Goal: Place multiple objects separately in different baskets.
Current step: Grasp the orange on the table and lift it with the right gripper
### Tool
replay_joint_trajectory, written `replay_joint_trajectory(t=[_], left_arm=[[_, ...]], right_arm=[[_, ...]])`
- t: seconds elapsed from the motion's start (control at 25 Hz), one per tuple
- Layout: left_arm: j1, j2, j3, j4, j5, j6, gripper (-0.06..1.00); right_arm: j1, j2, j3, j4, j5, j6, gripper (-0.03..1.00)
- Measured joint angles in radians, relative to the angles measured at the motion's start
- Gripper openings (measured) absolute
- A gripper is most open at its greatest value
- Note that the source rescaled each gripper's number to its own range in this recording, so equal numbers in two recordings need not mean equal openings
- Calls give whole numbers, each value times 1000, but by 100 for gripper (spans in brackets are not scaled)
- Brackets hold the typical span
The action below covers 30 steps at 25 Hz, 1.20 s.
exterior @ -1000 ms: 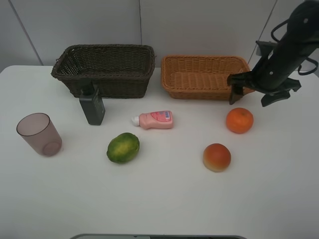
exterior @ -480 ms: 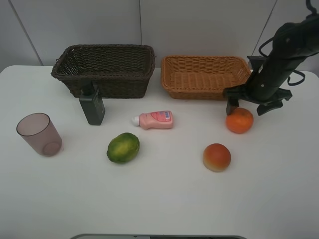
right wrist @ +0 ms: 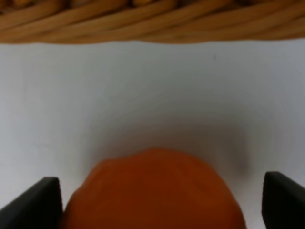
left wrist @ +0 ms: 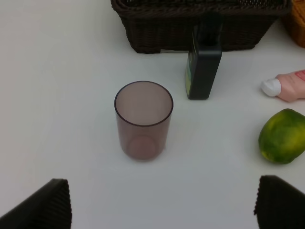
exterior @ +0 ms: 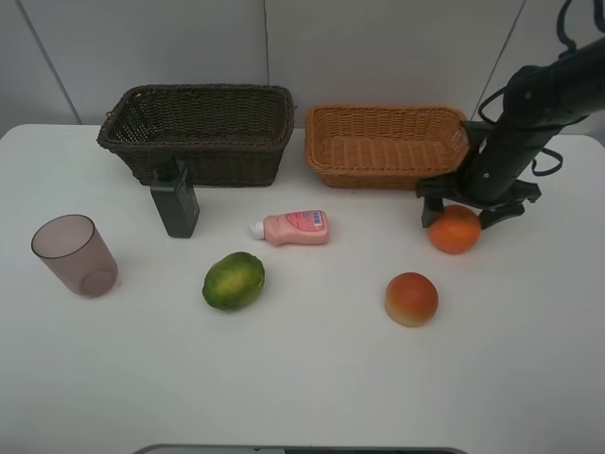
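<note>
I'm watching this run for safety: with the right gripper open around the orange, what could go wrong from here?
1. The orange is round and sits slightly off-centre between the open jaws of the right gripper in the wrist view. Closing could nudge it so it rolls, perhaps toward the red-orange fruit.
2. The light tan basket stands just behind the orange, so a low lift might clip its wall.

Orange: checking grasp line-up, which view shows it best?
Exterior high: the orange shows nearly whole, the right gripper straddling it. Right wrist shows it blurred and cropped, between the fingers. Left wrist misses it.
</note>
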Motion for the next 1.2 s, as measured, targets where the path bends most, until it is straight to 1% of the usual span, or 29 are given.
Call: replay_joint_trajectory(t=[0.2, 0.24, 0.28, 0.32, 0.36, 0.4, 1.2], left_arm=[[0, 0, 0, 0, 0, 0, 99], [0, 0, 0, 0, 0, 0, 99], [0, 0, 0, 0, 0, 0, 99], [0, 0, 0, 0, 0, 0, 99], [0, 0, 0, 0, 0, 0, 99], [0, 0, 0, 0, 0, 0, 99], [0, 0, 0, 0, 0, 0, 99]], right_arm=[[0, 17, 0, 9, 2, 0, 81], [0, 18, 0, 12, 2, 0, 79], [0, 19, 0, 12, 2, 0, 75], [0, 19, 0, 19, 2, 0, 67], [0, 19, 0, 20, 2, 0, 53], [0, 19, 0, 21, 2, 0, 52], [0, 19, 0, 22, 15, 0, 52]])
